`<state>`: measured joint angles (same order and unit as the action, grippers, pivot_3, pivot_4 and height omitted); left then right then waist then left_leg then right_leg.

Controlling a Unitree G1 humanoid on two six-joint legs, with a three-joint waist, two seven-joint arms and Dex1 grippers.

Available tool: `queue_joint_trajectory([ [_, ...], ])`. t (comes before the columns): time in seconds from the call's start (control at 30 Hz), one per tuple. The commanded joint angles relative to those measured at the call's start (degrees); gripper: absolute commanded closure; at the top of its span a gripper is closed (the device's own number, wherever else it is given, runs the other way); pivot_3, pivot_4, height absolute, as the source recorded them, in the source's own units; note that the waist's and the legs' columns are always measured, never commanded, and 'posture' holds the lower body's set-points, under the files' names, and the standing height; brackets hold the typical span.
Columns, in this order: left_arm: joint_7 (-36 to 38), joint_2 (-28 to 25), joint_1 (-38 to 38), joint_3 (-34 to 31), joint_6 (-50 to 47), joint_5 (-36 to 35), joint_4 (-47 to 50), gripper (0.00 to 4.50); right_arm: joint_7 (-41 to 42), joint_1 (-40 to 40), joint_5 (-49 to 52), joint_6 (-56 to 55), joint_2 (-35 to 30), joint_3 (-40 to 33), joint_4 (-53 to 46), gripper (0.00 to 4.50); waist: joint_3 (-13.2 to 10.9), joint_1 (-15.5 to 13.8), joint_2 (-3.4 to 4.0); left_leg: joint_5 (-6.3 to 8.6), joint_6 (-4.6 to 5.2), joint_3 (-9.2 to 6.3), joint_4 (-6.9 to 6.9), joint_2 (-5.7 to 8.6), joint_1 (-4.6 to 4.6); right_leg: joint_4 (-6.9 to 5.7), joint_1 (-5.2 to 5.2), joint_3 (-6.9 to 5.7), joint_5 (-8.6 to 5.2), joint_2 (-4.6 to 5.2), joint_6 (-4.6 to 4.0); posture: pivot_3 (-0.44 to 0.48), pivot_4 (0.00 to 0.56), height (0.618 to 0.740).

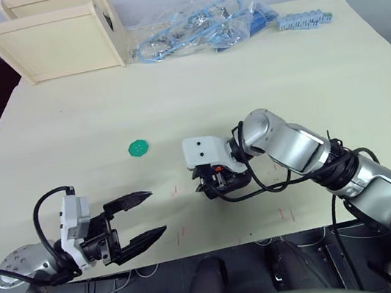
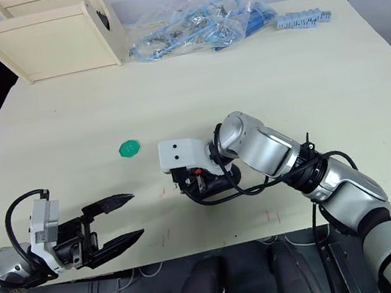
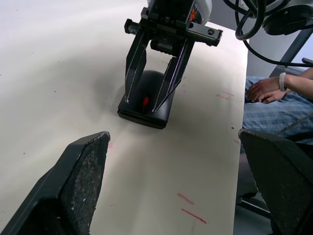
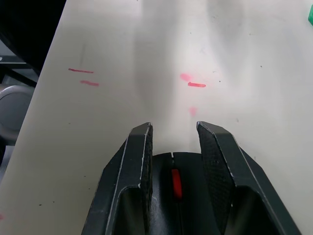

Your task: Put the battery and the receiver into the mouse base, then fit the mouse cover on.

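My right arm: reaching across toward my left, elbow bent, wrist turned down | my right pincer [image 1: 220,183]: fingers part shut over the mouse base [image 3: 145,99], one each side of the red wheel | my left pincer [image 1: 138,217]: low, level, fingers spread wide, holding nothing

A green disc [image 1: 138,148] lies mid-table [image 1: 244,79]; wooden boxes [image 1: 58,31] and bagged cables [image 1: 199,30] sit behind.

Matt cream table [image 1: 244,79], smooth black plastic mouse base [image 3: 145,100], pale wooden boxes [image 1: 59,38], clear plastic bags [image 1: 196,31]
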<state>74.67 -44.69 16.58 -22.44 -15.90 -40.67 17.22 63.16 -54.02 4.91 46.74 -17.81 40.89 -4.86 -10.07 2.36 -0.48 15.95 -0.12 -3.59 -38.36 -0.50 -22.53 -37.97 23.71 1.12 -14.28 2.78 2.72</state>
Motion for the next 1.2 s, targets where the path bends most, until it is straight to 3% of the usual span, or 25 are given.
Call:
queue_joint_trajectory([
  [0.03,-0.10,-0.19,0.38,-1.63,0.67,-0.44,1.11,0.00,-0.22,-0.37,-0.95,-1.81,0.19,0.23,0.71,2.99,0.00,0.00,0.00,0.00,0.00,0.00,0.00,0.00,0.00,0.00,0.00,0.00,0.00,0.00,0.00,0.000,0.150,0.740],
  [0.97,-0.32,0.11,0.28,-1.00,1.03,0.03,0.75,0.00,2.91,3.32,-4.23,-3.21,-1.50,3.86,8.94,2.99,0.06,-0.20,-0.03,0.00,0.00,0.01,-0.01,0.03,0.15,-0.03,-0.13,0.01,0.00,0.02,0.00,0.000,0.150,0.740],
  [1.2,-0.48,0.25,0.08,-1.00,1.19,0.07,0.66,0.00,2.47,4.57,-1.93,-6.65,0.51,-0.69,9.20,2.99,0.07,-0.34,-0.04,0.00,0.00,0.00,-0.01,0.04,0.15,-0.01,-0.15,0.01,0.00,0.03,0.00,0.000,0.150,0.740],
])
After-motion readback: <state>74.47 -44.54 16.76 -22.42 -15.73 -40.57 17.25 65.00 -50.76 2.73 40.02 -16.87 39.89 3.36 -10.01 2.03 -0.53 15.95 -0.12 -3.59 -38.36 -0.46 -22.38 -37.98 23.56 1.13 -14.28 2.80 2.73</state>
